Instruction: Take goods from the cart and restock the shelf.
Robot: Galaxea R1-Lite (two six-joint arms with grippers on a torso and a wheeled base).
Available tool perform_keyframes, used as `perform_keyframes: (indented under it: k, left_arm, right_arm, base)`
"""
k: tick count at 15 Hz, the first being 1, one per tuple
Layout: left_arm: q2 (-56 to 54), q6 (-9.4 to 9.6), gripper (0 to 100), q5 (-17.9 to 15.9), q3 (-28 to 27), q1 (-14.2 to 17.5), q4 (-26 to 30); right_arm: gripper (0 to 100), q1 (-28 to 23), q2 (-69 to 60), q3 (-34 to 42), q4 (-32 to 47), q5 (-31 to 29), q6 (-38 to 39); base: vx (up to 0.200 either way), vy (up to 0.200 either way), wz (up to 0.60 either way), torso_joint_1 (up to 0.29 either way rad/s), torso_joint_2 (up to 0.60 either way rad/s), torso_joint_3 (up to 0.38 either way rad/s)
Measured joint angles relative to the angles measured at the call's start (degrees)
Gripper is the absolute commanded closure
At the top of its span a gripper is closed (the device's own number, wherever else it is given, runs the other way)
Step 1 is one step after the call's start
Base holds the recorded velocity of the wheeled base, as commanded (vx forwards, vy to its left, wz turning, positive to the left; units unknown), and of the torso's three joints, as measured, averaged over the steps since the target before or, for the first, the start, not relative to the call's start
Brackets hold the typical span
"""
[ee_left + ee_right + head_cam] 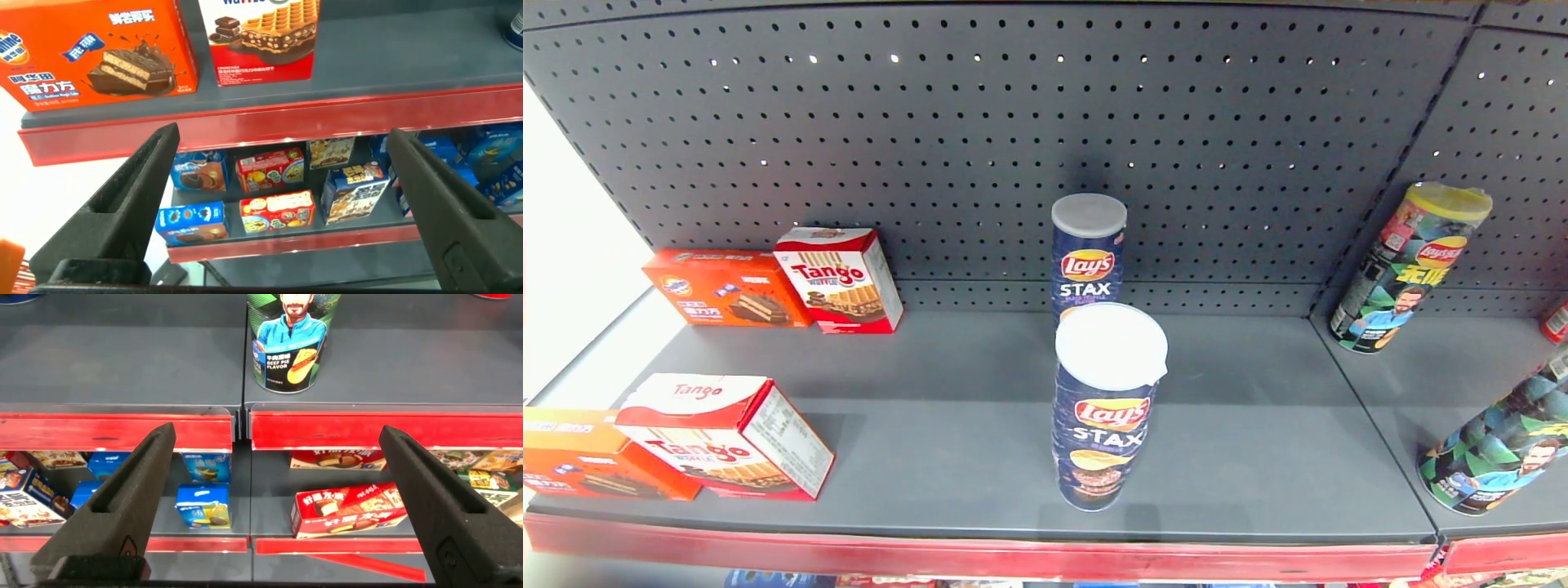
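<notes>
The shelf [1258,441] already has stuff on it. From the head cam, the front blue can [1104,408] stands upright mid-shelf near the red edge [980,555], and the rear blue can [1088,257] stands straight behind it by the pegboard [980,122]. To the robot's left of the front blue can, a red-and-white box [727,437] and an orange box [588,465] sit side by side up front, with another pair further back. To that can's right, past the seam, are the front green can [1494,457] and the rear green can [1409,265]. The wrist cams look in from lower down and catch the lower shelf [327,233], packed with small snack boxes. The left gripper [282,135] hangs out front, left of the front blue can, jaws spread wide with nothing between them. The right gripper [278,431] is the same, wide and empty, over to that can's right by the front green can [292,339].
</notes>
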Motion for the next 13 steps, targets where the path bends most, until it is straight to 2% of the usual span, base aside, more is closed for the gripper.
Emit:
perform_keyframes:
  k: [13]
  left_arm:
    - [0.0, -0.3, 0, 0.11, 0.0, 0.0, 0.0]
  right_arm:
    - [0, 0.05, -0.02, 0.0, 0.0, 0.11, -0.02]
  base:
    - [0.0, 0.0, 0.0, 0.0, 0.0, 0.0]
